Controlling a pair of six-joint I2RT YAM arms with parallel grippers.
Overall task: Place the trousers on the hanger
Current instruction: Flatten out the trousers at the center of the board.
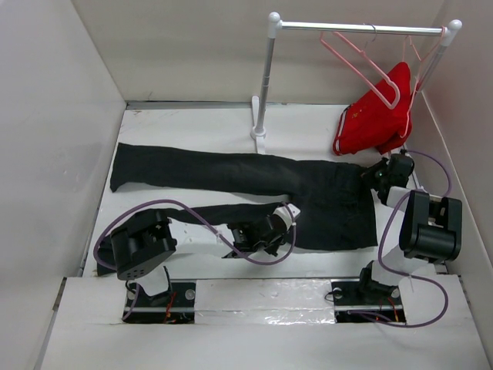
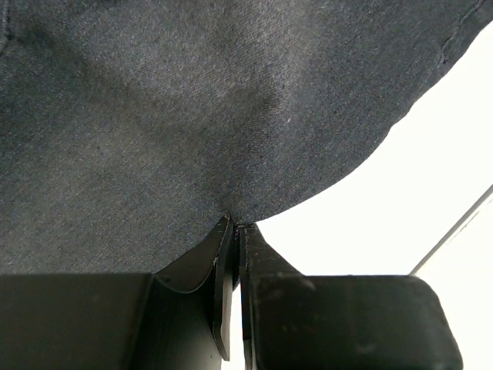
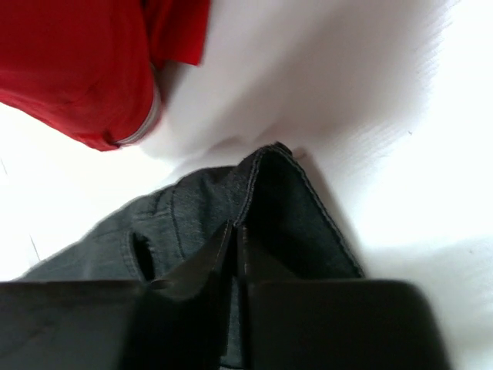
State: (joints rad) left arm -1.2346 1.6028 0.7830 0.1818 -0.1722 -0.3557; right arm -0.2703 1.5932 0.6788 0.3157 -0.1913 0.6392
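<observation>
The black trousers (image 1: 254, 173) lie flat across the table, legs to the left and waist to the right. My left gripper (image 1: 286, 214) is shut on the near edge of the trousers by the near leg; in the left wrist view the closed jaws pinch the cloth edge (image 2: 231, 208). My right gripper (image 1: 376, 174) is shut on the far corner of the waistband; in the right wrist view the waistband (image 3: 266, 181) rises in a fold from the closed jaws. The empty pale-pink hanger (image 1: 360, 60) hangs on the rail at the back right.
A white clothes rail (image 1: 263, 77) stands on a foot at the back centre. A red garment (image 1: 377, 116) hangs on a second pink hanger at the rail's right end, just behind my right gripper; it also shows in the right wrist view (image 3: 77, 69). White walls enclose the table.
</observation>
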